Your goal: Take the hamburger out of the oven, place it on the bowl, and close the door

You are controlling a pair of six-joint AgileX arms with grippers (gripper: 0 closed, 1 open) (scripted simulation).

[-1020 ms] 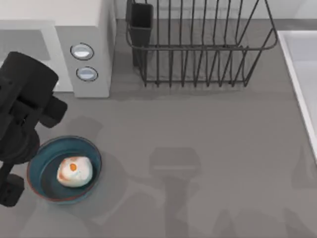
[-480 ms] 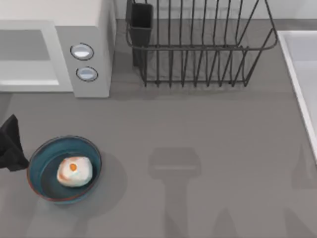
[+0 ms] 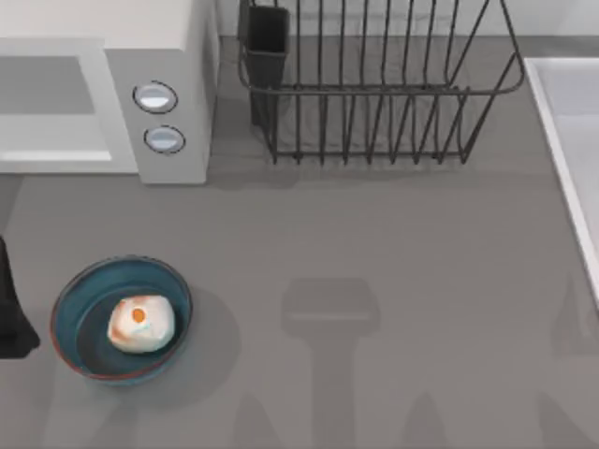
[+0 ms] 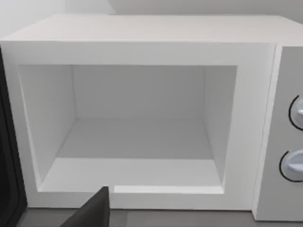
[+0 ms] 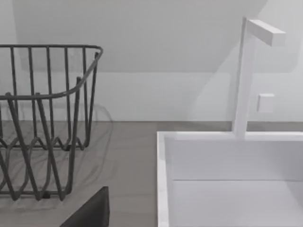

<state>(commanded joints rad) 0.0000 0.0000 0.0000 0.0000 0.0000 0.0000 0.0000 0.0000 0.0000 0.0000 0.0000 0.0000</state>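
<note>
Oven (image 3: 159, 56) open, cavity bare in the left wrist view; door not across it and hard to make out. Bowl (image 3: 89, 285) in front of the oven, well apart from it, hamburger (image 3: 140, 323) resting inside. Judged: two steps done, only the closing to do. Left gripper (image 4: 92, 213) just before the oven's opening, facing in; open or closed, cannot tell. Next: reach the door's outer face and push it toward the oven front, clear of the bowl. Right gripper (image 5: 90, 213) parked far from the oven, past the dish rack (image 3: 374, 94), by the sink (image 3: 562, 131); state likewise cannot tell. Counted: one oven, one rack, one sink, one bowl, one hamburger, two knobs (image 3: 154, 96).
</note>
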